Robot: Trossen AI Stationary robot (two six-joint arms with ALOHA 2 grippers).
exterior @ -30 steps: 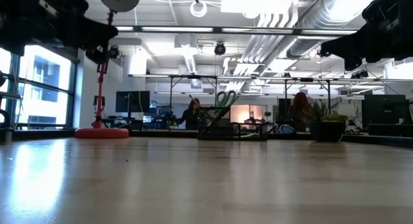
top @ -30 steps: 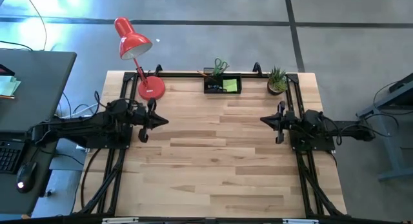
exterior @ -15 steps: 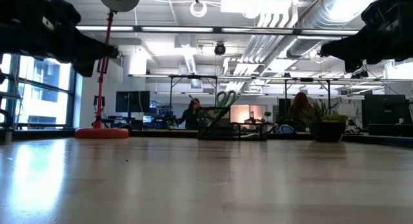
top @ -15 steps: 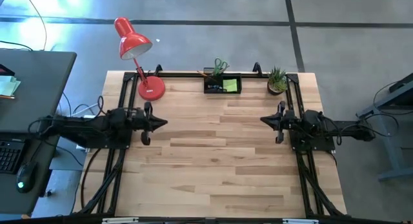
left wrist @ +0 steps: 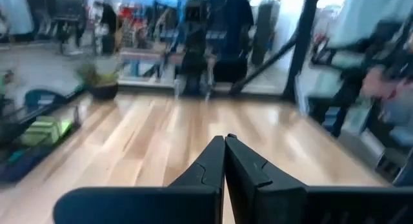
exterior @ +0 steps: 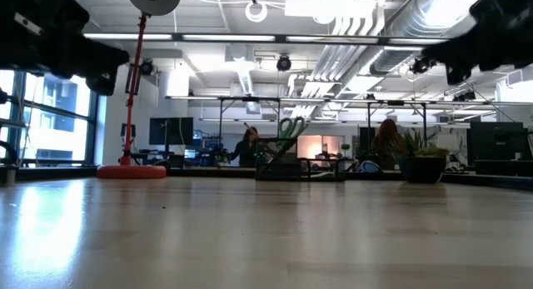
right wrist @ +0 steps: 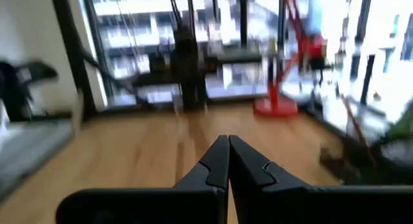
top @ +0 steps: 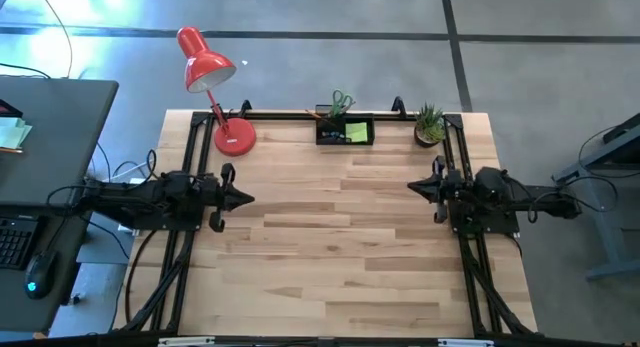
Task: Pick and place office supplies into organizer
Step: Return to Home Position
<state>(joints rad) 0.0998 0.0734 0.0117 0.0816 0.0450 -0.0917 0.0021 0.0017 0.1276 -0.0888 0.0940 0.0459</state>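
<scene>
The black organizer (top: 345,133) stands at the middle of the table's far edge. In it are green-handled scissors (top: 341,102) standing upright, a lime-green sticky-note pad (top: 356,134) and orange pencils (top: 322,114); the low view shows the organizer (exterior: 300,166) far off. My left gripper (top: 248,196) hovers shut and level over the table's left side, holding nothing. My right gripper (top: 412,188) hovers shut and level over the right side, also holding nothing. Both fingertip pairs meet in the wrist views (left wrist: 224,141) (right wrist: 228,141).
A red desk lamp (top: 212,82) stands on its round base at the far left corner. A small potted plant (top: 429,125) sits at the far right. Black frame rails (top: 190,167) run along both table sides. The wooden tabletop (top: 330,237) between the arms is bare.
My left gripper has drawn back toward the table's near and left side and sunk a little, still pointing straight across the table; it stays shut. My right arm has kept nearly still.
</scene>
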